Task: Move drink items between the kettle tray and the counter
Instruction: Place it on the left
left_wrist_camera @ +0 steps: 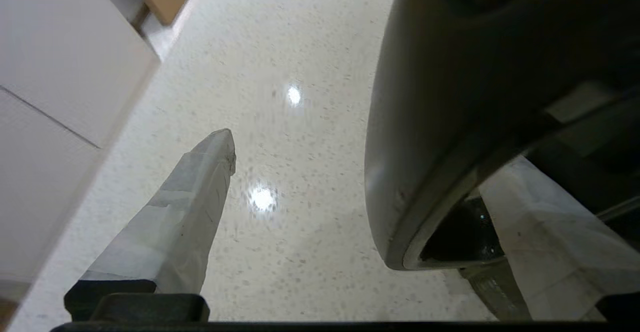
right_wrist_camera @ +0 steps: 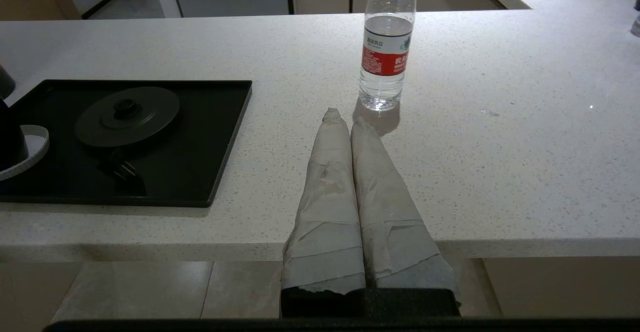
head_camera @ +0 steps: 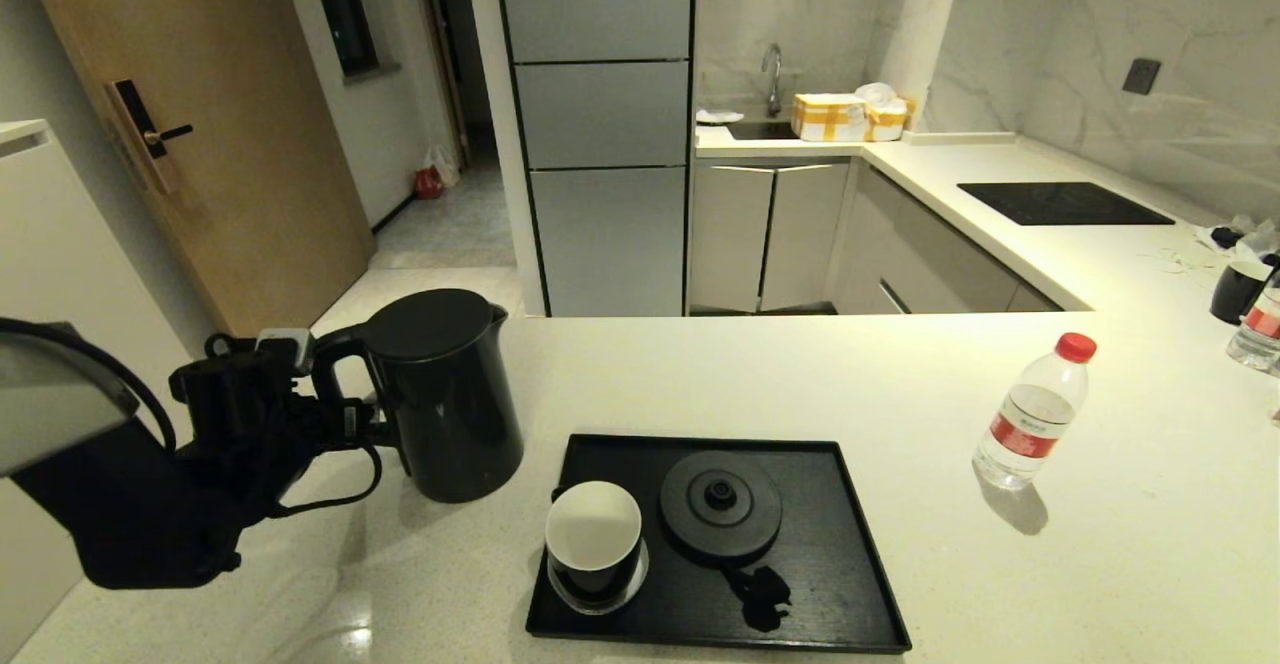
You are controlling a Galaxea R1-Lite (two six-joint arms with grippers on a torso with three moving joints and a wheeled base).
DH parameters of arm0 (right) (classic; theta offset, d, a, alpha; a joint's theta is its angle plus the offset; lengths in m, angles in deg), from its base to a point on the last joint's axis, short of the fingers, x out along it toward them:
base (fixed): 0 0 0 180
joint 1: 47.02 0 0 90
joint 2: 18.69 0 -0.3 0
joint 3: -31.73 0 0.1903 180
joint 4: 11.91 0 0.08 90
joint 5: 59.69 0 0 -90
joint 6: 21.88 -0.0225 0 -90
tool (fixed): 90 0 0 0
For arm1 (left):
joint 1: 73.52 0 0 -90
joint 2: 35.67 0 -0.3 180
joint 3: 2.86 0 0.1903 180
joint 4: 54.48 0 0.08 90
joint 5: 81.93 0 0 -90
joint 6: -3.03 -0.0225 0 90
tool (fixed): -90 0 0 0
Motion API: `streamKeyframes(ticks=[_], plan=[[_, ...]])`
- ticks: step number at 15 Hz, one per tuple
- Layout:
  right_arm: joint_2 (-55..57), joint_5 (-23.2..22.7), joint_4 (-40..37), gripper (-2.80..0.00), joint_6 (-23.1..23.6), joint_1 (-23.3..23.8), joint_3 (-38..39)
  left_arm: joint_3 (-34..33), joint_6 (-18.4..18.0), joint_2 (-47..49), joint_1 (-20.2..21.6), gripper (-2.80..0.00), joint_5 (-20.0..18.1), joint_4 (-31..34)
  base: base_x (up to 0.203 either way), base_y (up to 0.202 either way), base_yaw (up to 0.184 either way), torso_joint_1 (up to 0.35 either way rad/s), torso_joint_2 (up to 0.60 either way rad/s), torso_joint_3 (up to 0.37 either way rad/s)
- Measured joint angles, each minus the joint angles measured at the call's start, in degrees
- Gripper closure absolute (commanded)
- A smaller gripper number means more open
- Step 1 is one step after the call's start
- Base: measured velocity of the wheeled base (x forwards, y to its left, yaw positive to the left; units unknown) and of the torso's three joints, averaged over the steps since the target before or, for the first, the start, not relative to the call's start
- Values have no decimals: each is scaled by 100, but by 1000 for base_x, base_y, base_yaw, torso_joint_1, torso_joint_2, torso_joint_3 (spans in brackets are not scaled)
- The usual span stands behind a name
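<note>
A: What's on your left?
B: Your left gripper (left_wrist_camera: 350, 192), fingers spread around the handle of one kettle (head_camera: 445, 394) on the counter (head_camera: 800, 374); then one tray (head_camera: 830, 554), one cup (head_camera: 593, 539).
A: And right?
B: Two bottles (head_camera: 1035, 412) (head_camera: 1258, 329); your right gripper (right_wrist_camera: 350, 122), fingers pressed together.

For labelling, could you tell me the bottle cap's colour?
Red, on the bottle cap; clearest in the head view.

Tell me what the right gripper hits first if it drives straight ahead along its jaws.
Likely the bottle. The right gripper, jaws shut, points over the counter edge at the bottle's base, slightly off to one side. Nothing lies between them; whether it hits squarely or grazes is unclear.
</note>
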Motion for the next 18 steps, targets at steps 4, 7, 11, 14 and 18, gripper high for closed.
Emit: streamKeyframes(ticks=[4,7,11,14,18], plan=[[0,-3,-1,0,0,5,0,-220,-125,0,-142,-280,16,-344,0,0,0,0,0,0],[0,-1,-2,0,0,6,0,-433,-134,-23,-257,-280,33,-530,0,0,0,0,0,0],[0,4,1,0,0,0,0,-685,-134,-42,-361,-280,146,-779,0,0,0,0,0,0],[0,-1,-1,0,-1,2,0,-814,-131,-67,-392,-280,146,-791,0,0,0,0,0,0],[0,1,1,0,0,6,0,-999,-134,-108,-413,-280,146,-948,0,0,0,0,0,0]])
